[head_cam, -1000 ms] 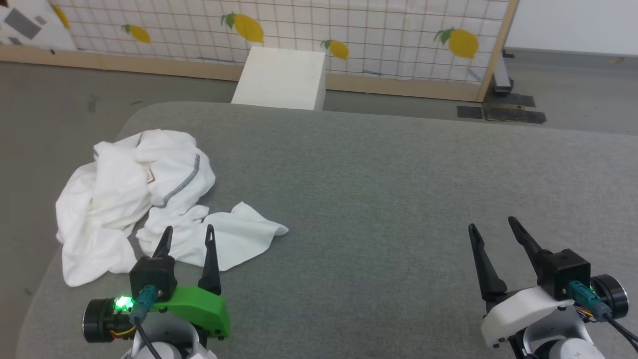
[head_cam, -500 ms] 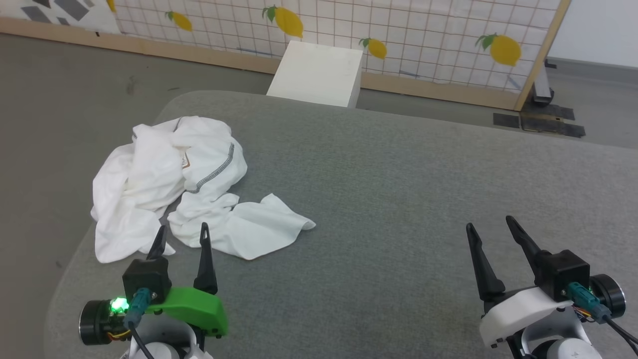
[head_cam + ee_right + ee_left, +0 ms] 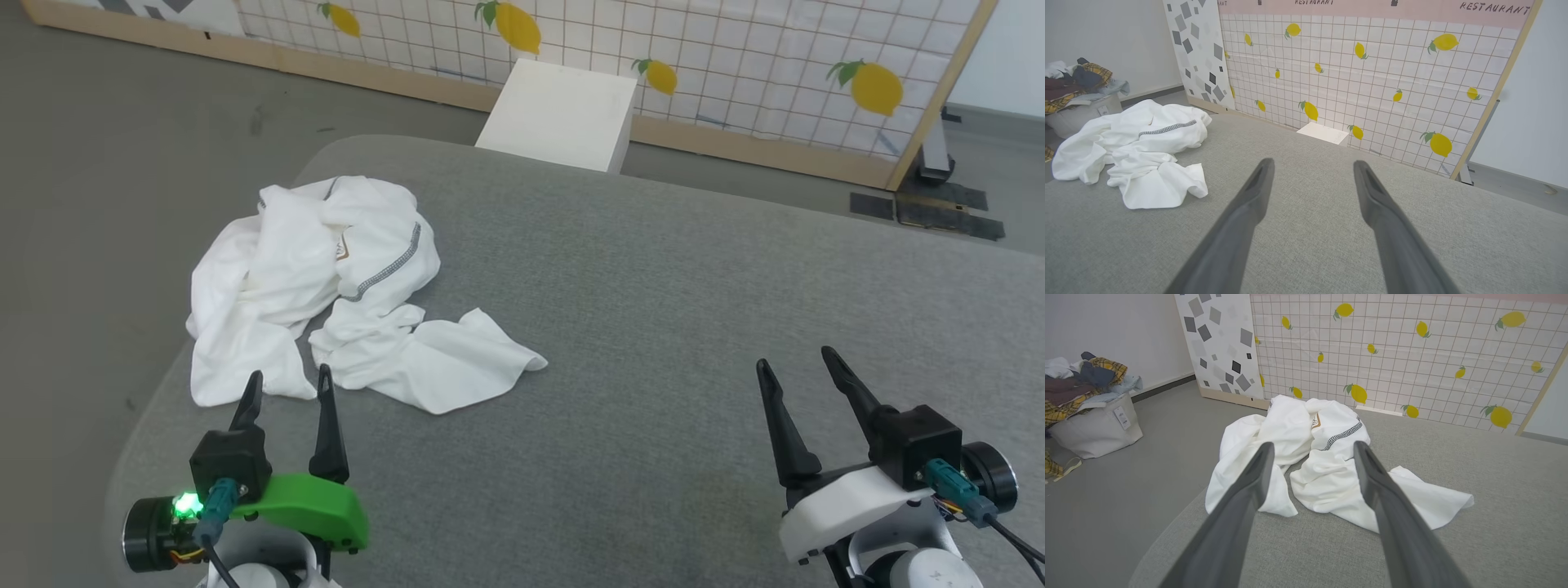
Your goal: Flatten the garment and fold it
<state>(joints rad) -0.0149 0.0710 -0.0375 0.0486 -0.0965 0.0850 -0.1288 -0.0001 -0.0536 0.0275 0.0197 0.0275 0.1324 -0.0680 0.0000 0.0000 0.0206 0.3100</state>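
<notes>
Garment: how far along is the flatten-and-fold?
Done: nothing visible. The garment lies crumpled in a heap on the left of the grey table, with one flap spilling toward the middle. In hand: nothing is gripped. The left gripper is open at the heap's near edge, and the right gripper is open over bare table. Left: grasp, spread flat, then every fold.

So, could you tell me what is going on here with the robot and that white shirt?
The robot faces a grey padded table, where the white garment lies crumpled in a heap toward the robot's left. Both grippers are open and empty: the left gripper points at the garment's near edge, and the right gripper is far off to the right above bare table. Flattening has not yet begun.
</notes>
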